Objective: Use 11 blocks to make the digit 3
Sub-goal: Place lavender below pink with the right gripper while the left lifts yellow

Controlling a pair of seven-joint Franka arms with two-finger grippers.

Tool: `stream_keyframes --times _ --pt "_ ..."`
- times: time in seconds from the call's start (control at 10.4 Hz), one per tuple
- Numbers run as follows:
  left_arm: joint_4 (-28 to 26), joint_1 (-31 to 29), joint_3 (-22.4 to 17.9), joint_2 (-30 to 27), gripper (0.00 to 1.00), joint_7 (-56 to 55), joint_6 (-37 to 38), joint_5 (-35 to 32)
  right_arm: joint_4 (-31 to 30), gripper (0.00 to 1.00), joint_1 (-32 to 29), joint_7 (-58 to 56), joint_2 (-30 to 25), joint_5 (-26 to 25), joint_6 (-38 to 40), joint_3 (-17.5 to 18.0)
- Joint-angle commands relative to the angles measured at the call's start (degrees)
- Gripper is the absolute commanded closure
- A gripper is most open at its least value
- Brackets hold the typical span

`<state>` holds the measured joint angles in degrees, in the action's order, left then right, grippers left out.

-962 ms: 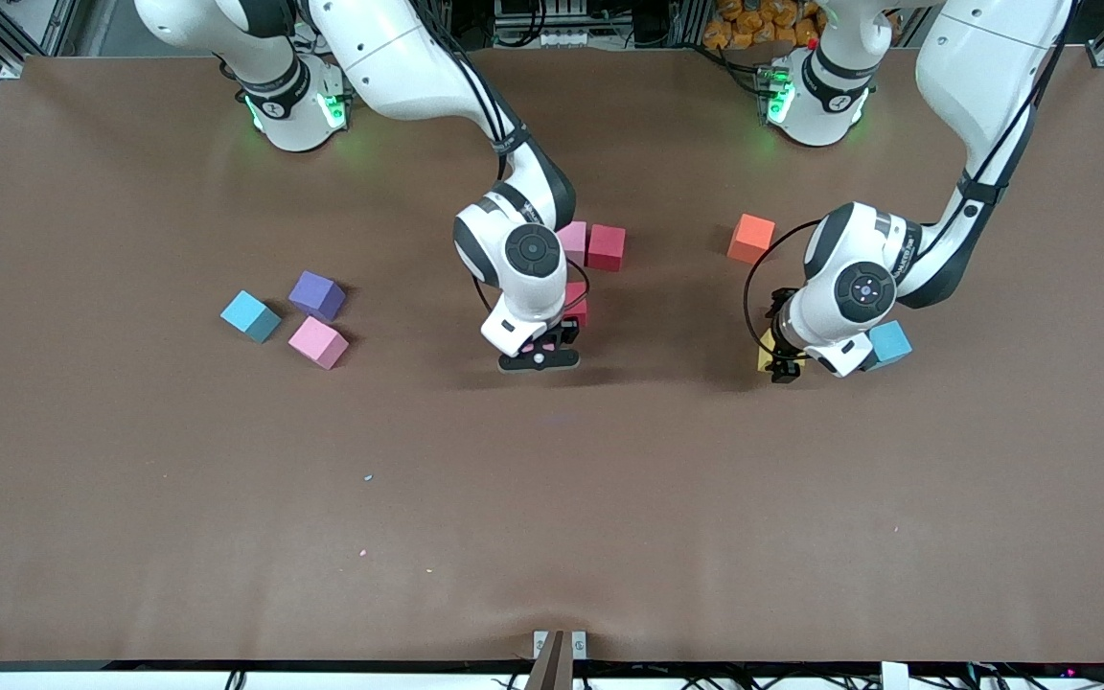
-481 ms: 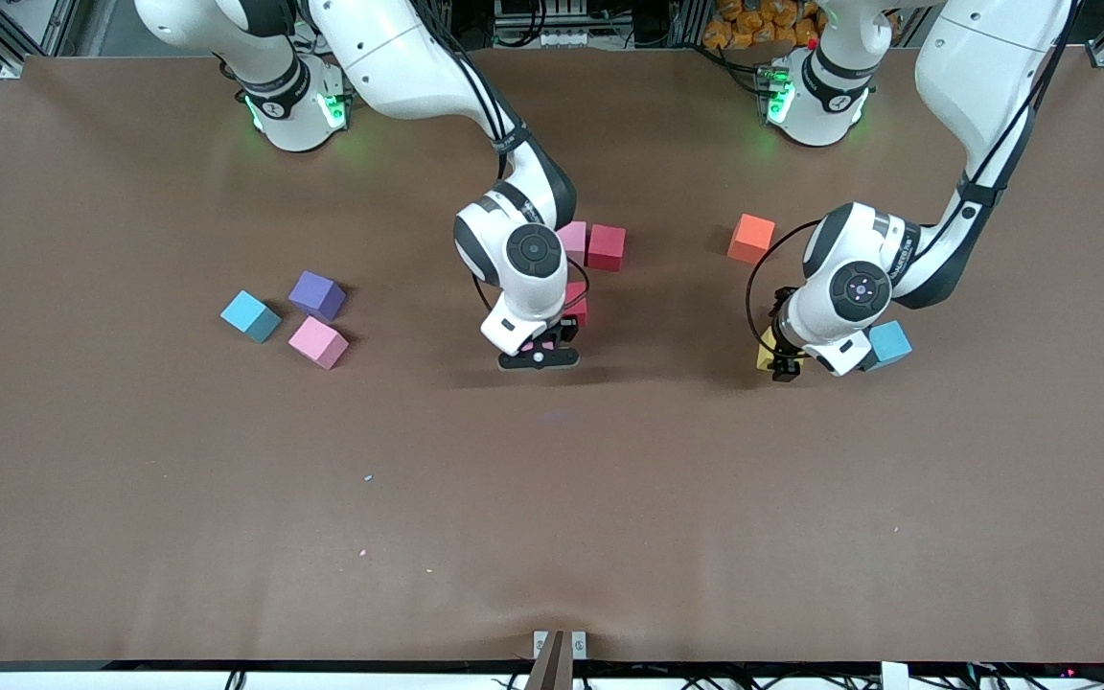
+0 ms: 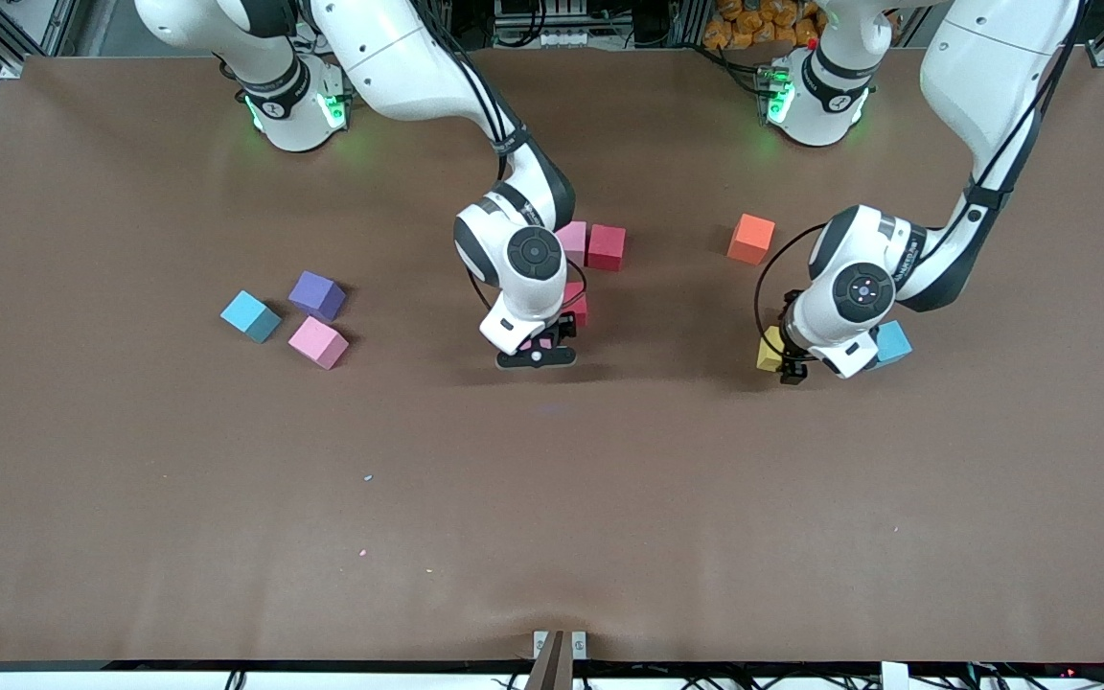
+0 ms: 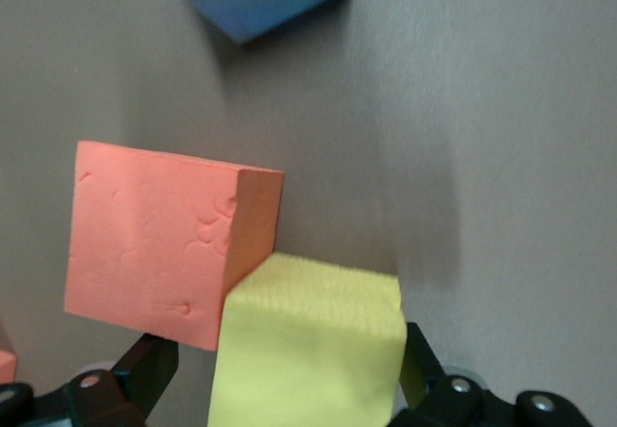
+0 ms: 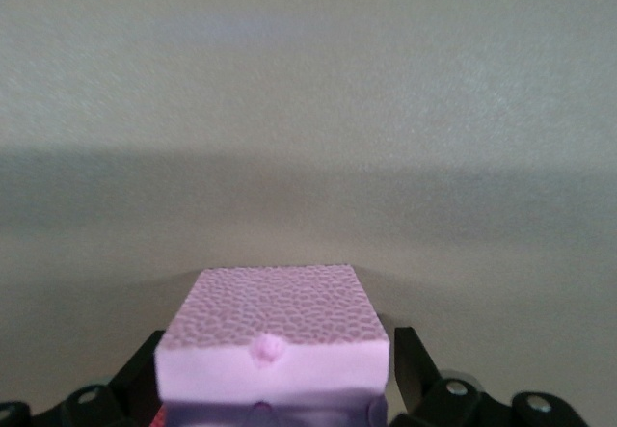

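Right end effector (image 3: 537, 351) straddling pink block (image 5: 273, 335) beside red block (image 3: 575, 303), fingers released. Left end effector (image 3: 786, 356) released, straddling yellow block (image 4: 308, 345) touching orange block (image 4: 169, 244).

The pink block (image 5: 273, 335) between the right gripper's fingers (image 5: 415, 364) looks like matt foam with a finely pebbled top. Between the left gripper's fingers (image 4: 419, 364), the yellow block (image 4: 308, 355) shows the same grainy, dull foam. Just beside it, the orange block (image 4: 154, 244) is matt with shallow dents. The table (image 3: 609, 498) is a smooth, matt brown sheet. Both arms wear glossy white plastic shells.
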<state>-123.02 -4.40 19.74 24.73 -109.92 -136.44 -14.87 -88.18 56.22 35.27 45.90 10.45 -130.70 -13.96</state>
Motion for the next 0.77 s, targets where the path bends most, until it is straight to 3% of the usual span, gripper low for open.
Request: stream_keyframes --times 0.0,0.29,0.67 --pt "0.2 -0.8 0.4 0.2 0.00 0.5 -0.8 -1.7 -1.4 0.00 0.4 0.4 -5.3 -0.4 0.6 -2.4" --pt "0.5 -0.7 0.7 0.0 0.00 -0.1 -0.7 -1.7 -1.5 0.00 -0.6 0.1 -8.8 -0.3 1.3 -5.3" --pt "0.5 0.0 0.9 0.1 0.00 0.2 -0.7 -1.4 -4.5 0.00 -5.0 2.3 -11.5 -0.3 9.8 -9.2"
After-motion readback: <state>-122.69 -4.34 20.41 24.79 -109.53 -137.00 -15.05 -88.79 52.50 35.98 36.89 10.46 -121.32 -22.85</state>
